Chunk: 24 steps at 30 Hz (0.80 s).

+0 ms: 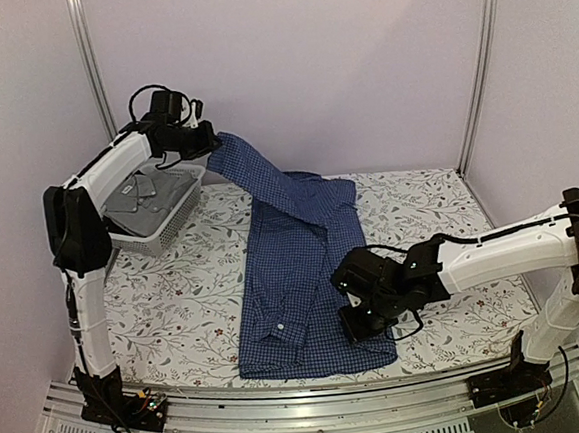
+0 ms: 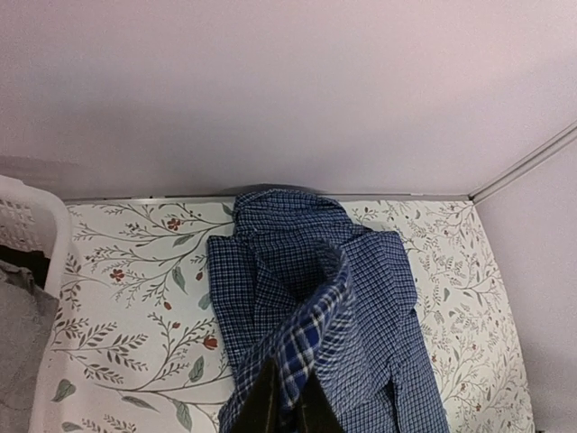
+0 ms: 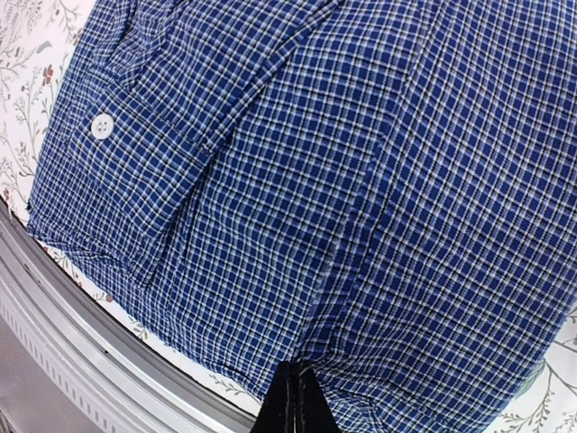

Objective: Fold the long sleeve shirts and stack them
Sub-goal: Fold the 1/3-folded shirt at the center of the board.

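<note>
Under my right gripper (image 1: 366,319), clamped on the hem to anchor it, the blue checked shirt (image 1: 293,266) lies flat; my left gripper (image 1: 191,136) pinches one sleeve lifted, probably to pull it straight.

surface (image 1: 176,306): carries the basket (image 1: 187,212) at the back left and the spread shirt (image 1: 294,276) in the middle.
spread shirt: lies lengthwise from the back to the near edge; one part rises to the back left, off the surface.
basket: left of the spread shirt, just beside it.
second shirt (image 1: 148,200): inside the basket.
left pincer (image 1: 212,141): above the right rim of the basket, clamped on the raised part.
right pincer (image 1: 362,323): at the near right side of the spread shirt, clamped on its edge.
</note>
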Each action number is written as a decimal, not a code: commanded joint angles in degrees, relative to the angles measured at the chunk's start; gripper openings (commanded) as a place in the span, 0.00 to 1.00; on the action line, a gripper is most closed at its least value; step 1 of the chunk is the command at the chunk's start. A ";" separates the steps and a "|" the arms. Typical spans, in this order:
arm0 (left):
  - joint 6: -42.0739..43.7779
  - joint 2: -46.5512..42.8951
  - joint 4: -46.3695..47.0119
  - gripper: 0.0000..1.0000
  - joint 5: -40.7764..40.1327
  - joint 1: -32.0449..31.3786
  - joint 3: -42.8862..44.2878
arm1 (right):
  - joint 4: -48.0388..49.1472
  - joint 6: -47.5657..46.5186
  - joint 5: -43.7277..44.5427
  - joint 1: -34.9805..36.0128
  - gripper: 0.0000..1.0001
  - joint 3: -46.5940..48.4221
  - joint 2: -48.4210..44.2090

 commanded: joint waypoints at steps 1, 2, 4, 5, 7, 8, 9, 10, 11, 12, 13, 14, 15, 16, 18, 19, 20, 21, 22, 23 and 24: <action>1.45 -3.45 -0.64 0.07 -0.63 1.54 0.47 | 2.13 -1.09 -3.36 -0.34 0.00 0.80 0.76; 1.58 -3.68 -0.64 0.07 -0.69 1.75 0.31 | 2.14 -1.09 -3.54 -0.42 0.00 0.67 0.72; 1.95 -3.87 -0.56 0.07 -0.65 1.88 0.46 | 2.14 -1.07 -3.81 -0.43 0.00 0.79 0.53; 2.07 -3.82 -0.55 0.07 -0.61 2.02 0.75 | 2.14 -1.15 -3.94 -0.51 0.00 0.94 0.38; 2.42 -3.58 -0.60 0.08 -0.36 2.18 1.62 | 2.14 -1.40 -4.00 -0.67 0.00 1.45 0.11; 2.45 -3.37 -0.75 0.08 -0.35 2.23 2.36 | 2.14 -1.50 -4.04 -0.76 0.00 1.64 -0.02; 2.51 -3.11 -0.95 0.08 -0.25 2.36 3.18 | 2.14 -1.57 -4.04 -0.86 0.00 1.86 -0.14; 2.61 -2.92 -1.15 0.08 -0.23 2.43 3.74 | 2.14 -1.65 -4.17 -0.95 0.00 1.95 -0.26; 2.68 -2.79 -1.24 0.08 -0.31 2.56 4.31 | 2.09 -1.70 -4.21 -1.02 0.00 2.18 -0.35; 2.65 -2.76 -1.25 0.08 -0.24 2.70 4.63 | 2.13 -1.83 -4.41 -1.04 0.00 2.40 -0.41; 2.58 -2.68 -1.26 0.08 -0.23 2.90 4.98 | 2.21 -1.96 -4.52 -1.05 0.00 2.68 -0.32; 2.61 -2.59 -1.26 0.08 -0.18 3.05 5.26 | 2.22 -2.11 -4.68 -1.05 0.00 3.09 -0.17; 2.59 -2.51 -1.33 0.08 -0.09 3.25 5.46 | 2.27 -2.33 -4.93 -1.05 0.00 3.51 0.13; 2.47 -2.50 -1.34 0.08 0.06 3.41 5.62 | 2.30 -2.56 -5.14 -1.05 0.00 3.92 0.41; 2.51 -2.57 -1.39 0.08 0.17 3.67 5.61 | 2.49 -2.90 -5.56 -1.05 0.00 4.57 0.94; 2.53 -2.58 -1.35 0.08 0.25 3.72 5.61 | 2.70 -3.05 -5.73 -1.05 0.00 4.80 1.38; 2.59 -2.58 -1.42 0.08 0.26 3.79 5.61 | 2.80 -3.10 -6.14 -1.05 0.00 4.92 1.73; 2.61 -2.58 -1.50 0.08 0.19 3.96 5.58 | 3.10 -3.24 -6.42 -1.05 0.00 5.18 1.93; 2.61 -2.58 -1.52 0.08 0.20 3.99 5.53 | 3.36 -3.33 -6.68 -1.00 0.00 5.49 2.46; 2.64 -2.51 -1.52 0.08 0.27 4.07 5.52 | 3.53 -3.36 -6.95 -1.04 0.00 5.68 2.75; 2.64 -2.42 -1.56 0.08 0.34 4.15 5.49 | 3.82 -3.51 -7.21 -1.05 0.00 5.88 3.20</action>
